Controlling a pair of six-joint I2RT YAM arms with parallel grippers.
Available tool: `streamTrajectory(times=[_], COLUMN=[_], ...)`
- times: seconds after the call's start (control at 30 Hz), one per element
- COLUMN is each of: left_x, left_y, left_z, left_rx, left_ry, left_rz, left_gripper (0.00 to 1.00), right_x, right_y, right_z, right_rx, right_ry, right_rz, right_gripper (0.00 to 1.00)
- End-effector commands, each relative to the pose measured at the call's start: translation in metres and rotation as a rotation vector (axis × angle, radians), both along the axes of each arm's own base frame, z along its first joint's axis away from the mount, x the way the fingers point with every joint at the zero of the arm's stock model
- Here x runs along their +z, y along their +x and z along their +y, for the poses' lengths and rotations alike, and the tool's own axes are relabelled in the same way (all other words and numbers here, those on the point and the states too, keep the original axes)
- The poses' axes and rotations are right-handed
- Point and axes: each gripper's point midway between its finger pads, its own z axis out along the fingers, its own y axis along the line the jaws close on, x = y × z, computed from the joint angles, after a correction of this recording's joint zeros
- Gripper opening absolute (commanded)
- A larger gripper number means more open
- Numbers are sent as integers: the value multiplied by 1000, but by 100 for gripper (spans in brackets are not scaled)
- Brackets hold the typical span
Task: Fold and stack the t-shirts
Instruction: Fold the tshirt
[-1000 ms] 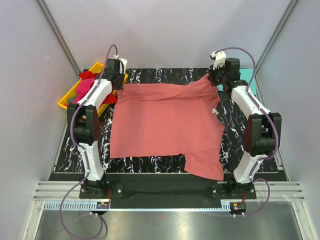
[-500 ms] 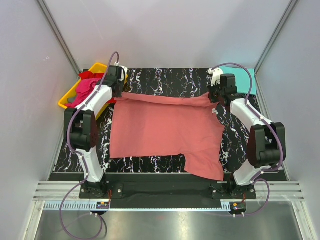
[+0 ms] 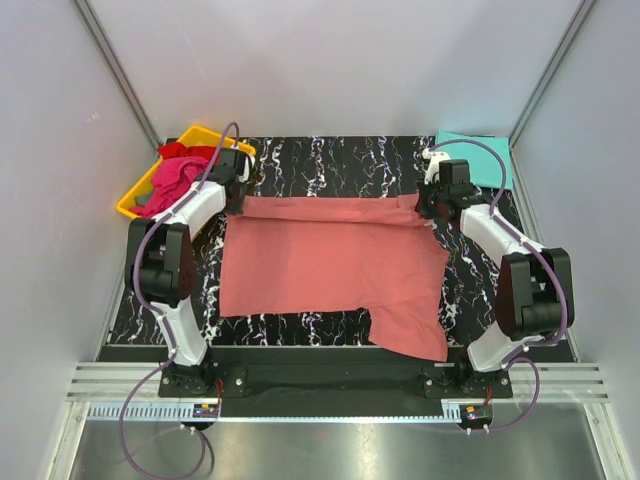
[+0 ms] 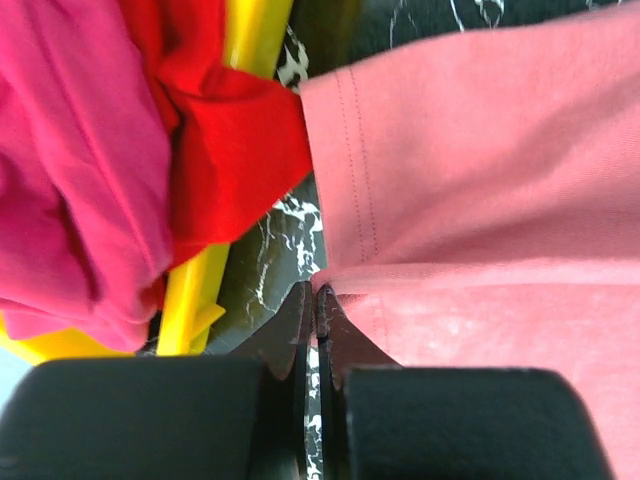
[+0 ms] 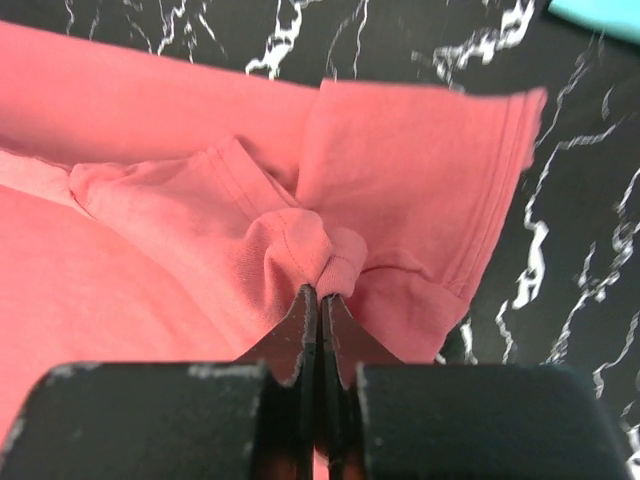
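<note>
The salmon-pink t-shirt [image 3: 330, 265] lies spread on the black marbled table [image 3: 340, 160], its far edge folded toward me. My left gripper [image 3: 238, 192] is shut on the shirt's far left corner [image 4: 330, 278]. My right gripper [image 3: 432, 200] is shut on a bunched fold at the shirt's far right [image 5: 320, 255]. The magenta t-shirt [image 3: 172, 180] and the red t-shirt [image 3: 178, 150] lie crumpled in the yellow tray [image 3: 205, 135]; both show in the left wrist view, magenta [image 4: 70, 170] and red [image 4: 230, 140]. The turquoise t-shirt [image 3: 480, 160] lies folded at the far right corner.
The yellow tray's rim [image 4: 195, 290] is right beside my left gripper. Grey walls enclose the table on three sides. A sleeve of the salmon-pink shirt [image 3: 415, 325] hangs toward the near edge by the right arm's base.
Both grippers have come down and toward me with the shirt's far edge. That edge, lifted a second ago, now lies low as a fold across the shirt's top.
</note>
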Motion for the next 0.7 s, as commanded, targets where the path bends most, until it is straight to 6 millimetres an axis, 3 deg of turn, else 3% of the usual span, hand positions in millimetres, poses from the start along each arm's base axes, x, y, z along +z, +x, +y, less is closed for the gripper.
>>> streamTrajectory(times=[0.0, 0.03, 0.17, 0.27, 0.37, 0.57, 0.67], left_x=[17, 16, 9, 8, 7, 25, 27], left_y=[-2, -4, -16, -25, -35, -45, -44], left_z=[2, 2, 4, 12, 17, 28, 2], left_rx=[11, 14, 34, 65, 94, 214, 168], left_ry=[29, 29, 39, 76, 113, 144, 28], left_rz=[-53, -47, -21, 5, 40, -11, -20], left_gripper=[2, 2, 5, 27, 39, 41, 41], right_x=[15, 10, -6, -14, -16, 4, 19], right_y=[-7, -12, -34, -52, -67, -77, -72], right_z=[5, 6, 14, 13, 10, 18, 22], right_rx=[-31, -50, -84, -126, -167, -182, -189], right_ry=[49, 65, 144, 168, 174, 234, 261], right_rz=[-28, -9, 88, 147, 210, 267, 245], right_gripper=[5, 11, 19, 23, 30, 34, 35])
